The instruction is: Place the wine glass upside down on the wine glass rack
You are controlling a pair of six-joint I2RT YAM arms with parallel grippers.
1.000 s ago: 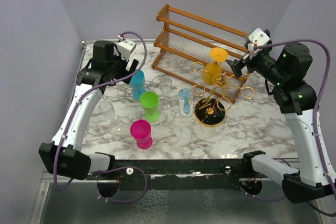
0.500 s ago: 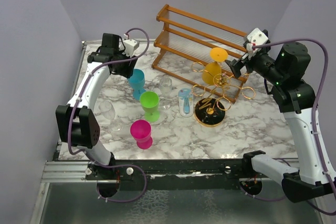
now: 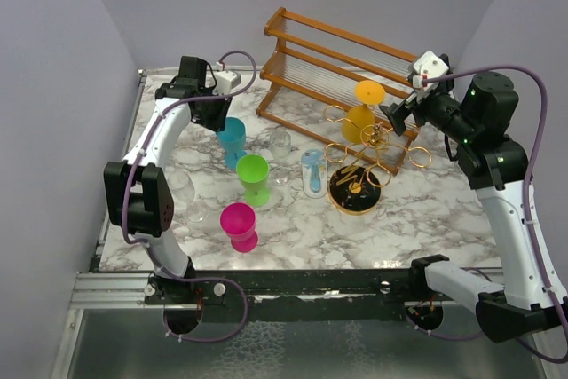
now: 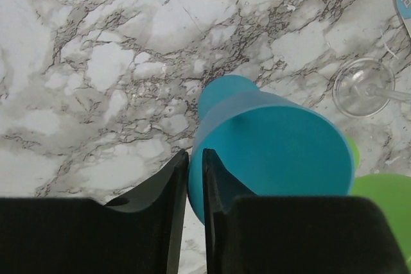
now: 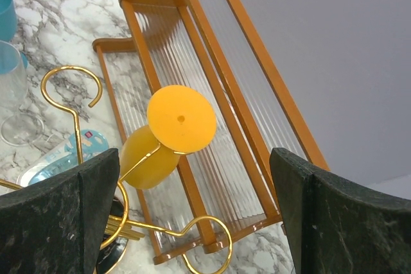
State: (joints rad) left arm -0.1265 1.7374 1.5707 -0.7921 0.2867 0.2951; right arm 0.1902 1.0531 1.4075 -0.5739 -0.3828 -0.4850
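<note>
A blue wine glass (image 3: 232, 140) stands upright at the back left of the marble table. My left gripper (image 3: 218, 118) is down at its top, the jaws nearly together. In the left wrist view the blue wine glass (image 4: 270, 145) fills the right half, and its wall sits in the narrow slit between my fingers (image 4: 195, 153). The gold wine glass rack (image 3: 359, 164) stands at centre right, with a yellow wine glass (image 3: 363, 118) hanging upside down on it. My right gripper (image 3: 397, 114) hovers wide open beside that yellow glass (image 5: 182, 119) and holds nothing.
A green glass (image 3: 253, 177) and a pink glass (image 3: 238, 223) stand near the middle. Clear glasses (image 3: 280, 145) (image 3: 181, 189) and a pale blue flat pack are around them. A brown wooden slatted rack (image 3: 337, 61) lines the back, and grey walls close both sides.
My left arm has stretched out to the back and come down on the blue glass, and its jaws have gone from wide apart to pinching the wall. The right arm has barely moved.
</note>
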